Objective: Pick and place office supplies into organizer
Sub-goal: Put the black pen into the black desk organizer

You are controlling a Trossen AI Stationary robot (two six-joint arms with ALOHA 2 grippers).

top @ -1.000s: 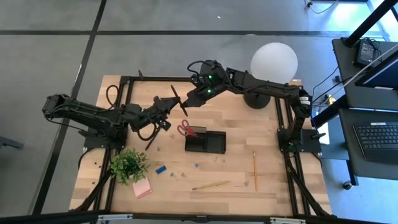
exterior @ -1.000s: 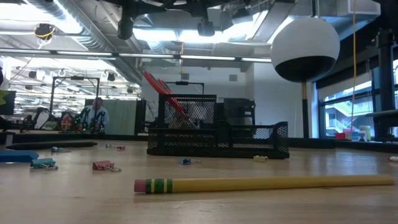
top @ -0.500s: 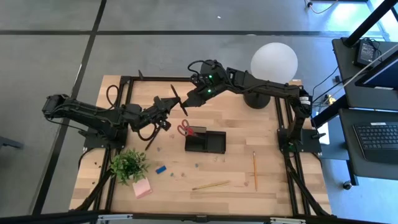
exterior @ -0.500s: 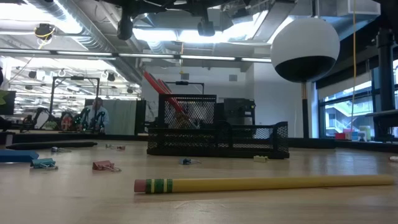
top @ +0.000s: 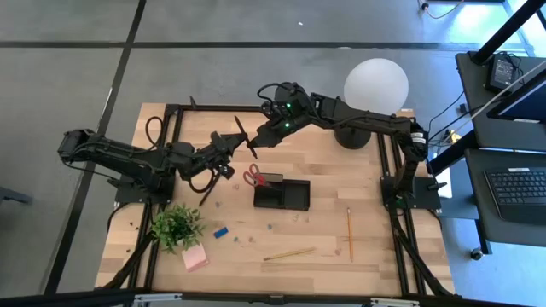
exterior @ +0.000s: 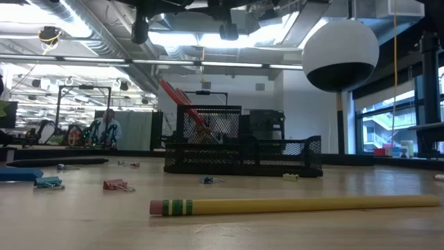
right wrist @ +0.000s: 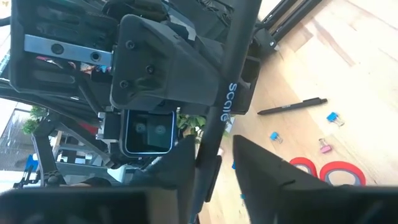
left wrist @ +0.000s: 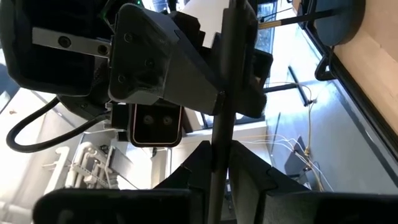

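Just above the middle of the high view, your left gripper (top: 234,138) and right gripper (top: 253,141) meet on one dark pen (top: 246,137) held off the table. The left fingers (left wrist: 249,177) pinch the pen. The right fingers (right wrist: 261,165) sit around it with a gap on one side; whether they grip, you cannot tell. The organizer (top: 282,194) lies at the centre, red-handled scissors (top: 253,176) standing in its left end. Yellow pencils (top: 289,253) lie below it, right of centre.

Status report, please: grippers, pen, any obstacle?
Left gripper shut on dark pen, midair. Right gripper open beside it. Pen not yet in organizer. Path looks clear.
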